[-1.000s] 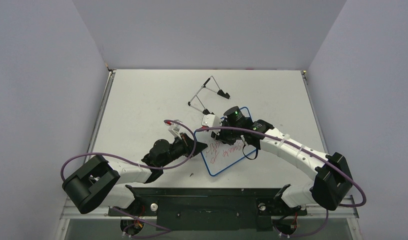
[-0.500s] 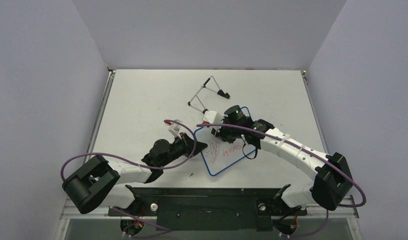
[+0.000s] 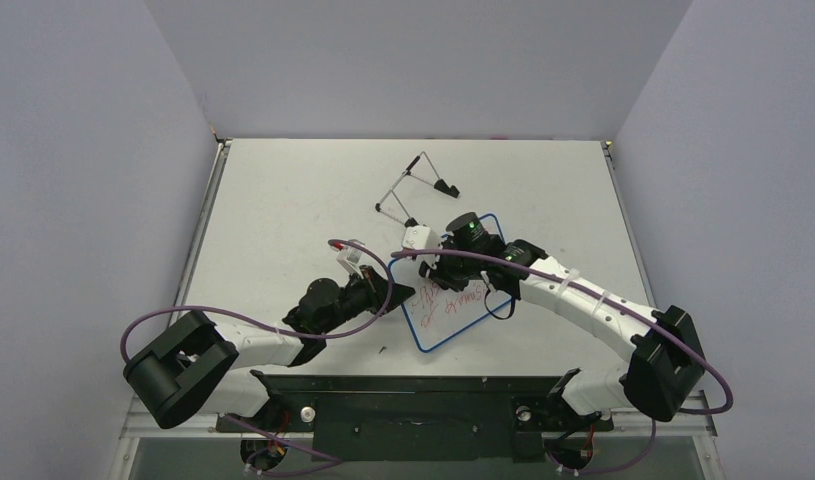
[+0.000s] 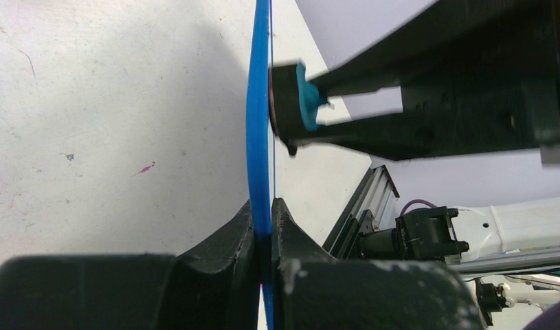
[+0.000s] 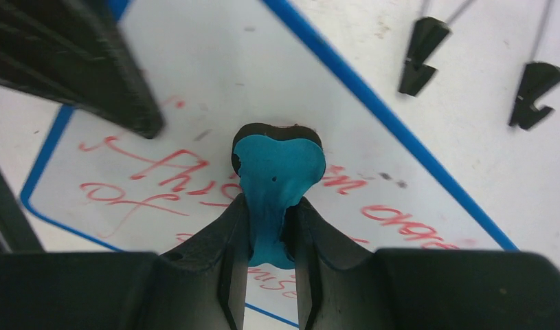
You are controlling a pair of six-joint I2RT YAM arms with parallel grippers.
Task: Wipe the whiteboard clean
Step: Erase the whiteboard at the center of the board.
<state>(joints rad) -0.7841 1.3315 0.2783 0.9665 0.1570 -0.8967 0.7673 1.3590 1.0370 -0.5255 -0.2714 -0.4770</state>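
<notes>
Eraser (image 5: 278,165) gripped in right jaws presses on whiteboard (image 3: 453,325), left jaws clamping its edge; red marks (image 5: 136,172) lie across the board's front part.

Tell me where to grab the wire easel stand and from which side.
Probably one black foot of the easel stand, from above, jaws across it. The feet are its only chunky parts; the wires look too thin for a sure pinch, and it rests low on the table.
</notes>
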